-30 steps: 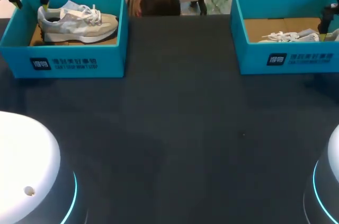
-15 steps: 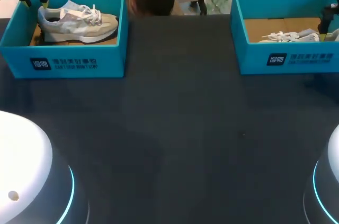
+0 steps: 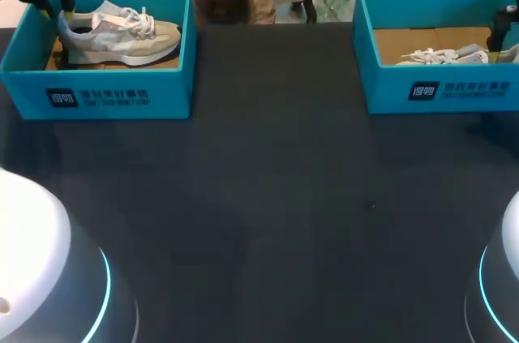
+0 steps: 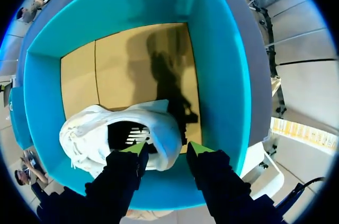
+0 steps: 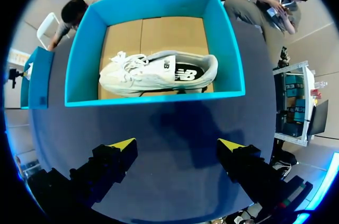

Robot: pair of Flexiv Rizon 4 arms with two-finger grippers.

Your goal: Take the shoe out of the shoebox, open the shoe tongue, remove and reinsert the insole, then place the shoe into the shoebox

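Note:
A white and grey shoe [image 3: 122, 35] sits upright in the teal shoebox [image 3: 113, 92] at the far left of the table. My left gripper [image 3: 58, 9] is at its heel. In the left wrist view one finger is inside the shoe's [image 4: 90, 134] opening and the other behind the heel, so the left gripper [image 4: 167, 148] is half open astride the heel collar. My right gripper [image 5: 177, 144] stands open over the dark table, short of a second shoebox [image 5: 153, 98] with another white shoe [image 5: 153, 73] in it.
The second teal box [image 3: 438, 87] sits at the far right of the table, with my right gripper [image 3: 507, 31] at its right end. The left box's walls [image 4: 217, 75] stand close around my left gripper. Dark tabletop [image 3: 276, 197] spreads between the boxes.
My left gripper's fingers have closed in on the shoe's heel, and it has shifted a little at the box's end. The right arm and both shoes have kept still.

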